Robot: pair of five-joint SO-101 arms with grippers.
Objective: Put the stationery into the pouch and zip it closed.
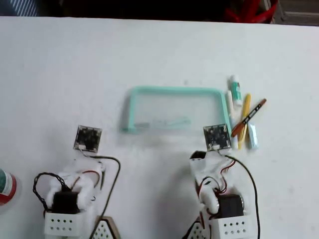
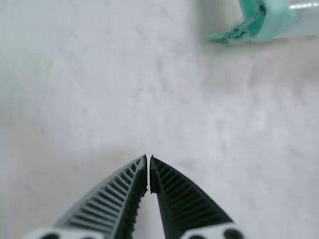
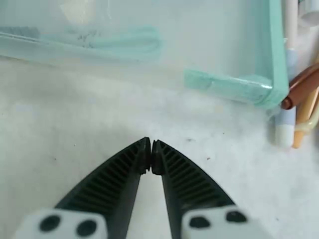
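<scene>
We look down on a white table (image 1: 149, 50) with two robot arms along its near edge.

At the far left edge of the table, a red and green can (image 1: 6, 186) is partly cut off by the frame.

Next comes the left arm (image 1: 67, 199), white with black cables. The left gripper (image 2: 148, 164) hangs over bare table, its two ribbed black jaws closed tip to tip with nothing between them. It is near the left corner of the pouch but does not touch it.

In the middle of the table lies the pouch (image 1: 174, 109), flat, see-through, with a mint-green border. We cannot tell whether its zip is open.

The right arm (image 1: 219, 199) sits in front of the right corner of the pouch. The right gripper (image 3: 150, 149) is over the table just short of the near edge of the pouch, its jaws pressed together and holding nothing.

The stationery (image 1: 241, 117) lies in a loose bundle on the table, outside the pouch and just beside its right edge. It includes a white and green tube (image 1: 235, 89), a white pen (image 1: 231, 107) running along the green border, a yellow pen (image 1: 244, 119), a brown marker (image 1: 251, 114) crossing the yellow pen, and a pale blue piece (image 1: 252, 135).
</scene>
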